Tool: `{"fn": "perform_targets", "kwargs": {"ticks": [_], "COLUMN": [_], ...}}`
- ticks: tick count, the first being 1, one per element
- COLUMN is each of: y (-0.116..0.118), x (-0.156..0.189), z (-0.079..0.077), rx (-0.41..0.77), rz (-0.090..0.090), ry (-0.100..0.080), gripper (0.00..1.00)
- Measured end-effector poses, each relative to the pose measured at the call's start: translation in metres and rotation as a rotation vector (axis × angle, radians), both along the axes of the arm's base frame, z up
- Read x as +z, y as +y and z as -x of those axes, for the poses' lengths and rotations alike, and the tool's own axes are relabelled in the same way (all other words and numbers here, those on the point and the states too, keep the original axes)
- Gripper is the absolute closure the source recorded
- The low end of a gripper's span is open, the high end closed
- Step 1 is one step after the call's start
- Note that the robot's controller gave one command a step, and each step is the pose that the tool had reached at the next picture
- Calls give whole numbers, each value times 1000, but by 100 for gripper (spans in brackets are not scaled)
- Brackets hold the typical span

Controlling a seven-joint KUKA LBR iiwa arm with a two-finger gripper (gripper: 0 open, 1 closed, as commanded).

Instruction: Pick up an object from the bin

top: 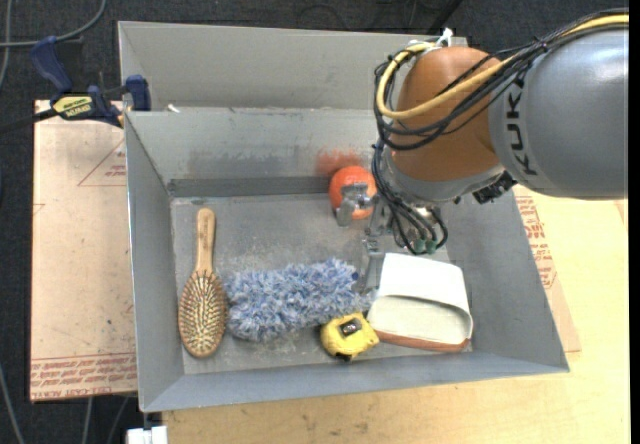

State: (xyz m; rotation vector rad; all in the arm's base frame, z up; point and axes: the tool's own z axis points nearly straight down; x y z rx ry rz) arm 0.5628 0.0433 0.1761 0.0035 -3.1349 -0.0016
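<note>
**End effector low in the bin's middle, between white block and blue duster**

We see the arm entering from the right, its orange wrist cover (445,112) wrapped in yellow and black cables; below it the end effector (370,250) hangs down over the floor of the grey bin (150,262), right of centre. We cannot tell how far open it is, nor whether it has hold of anything; nothing visible is lifted.

Nearest things: a white block with a reddish-brown base (425,292), lying just to the right of the tip, its left edge next to it; a blue fluffy duster (285,297), stretched along the floor to the left, its right end just beside the tip; whether either is touched, we cannot tell.

Behind the end effector, by the back wall, an orange ball (350,179), partly hidden by the wrist hardware.

Near the front wall, a yellow tape measure (348,335), touching the white block's lower-left corner and the duster's edge.

Far left, a wooden hairbrush (202,307), bristles up, handle pointing to the back wall; well apart from the end effector.
</note>
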Motion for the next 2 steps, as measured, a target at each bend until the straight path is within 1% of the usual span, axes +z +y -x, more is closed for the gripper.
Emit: {"fn": "perform_targets", "kwargs": {"ticks": [1,2], "y": [0,5], "x": [5,-25], "z": [-2,8], "rx": [-1,79], "rz": [0,-1], "ry": [-8,-11], "gripper": [0,0]}}
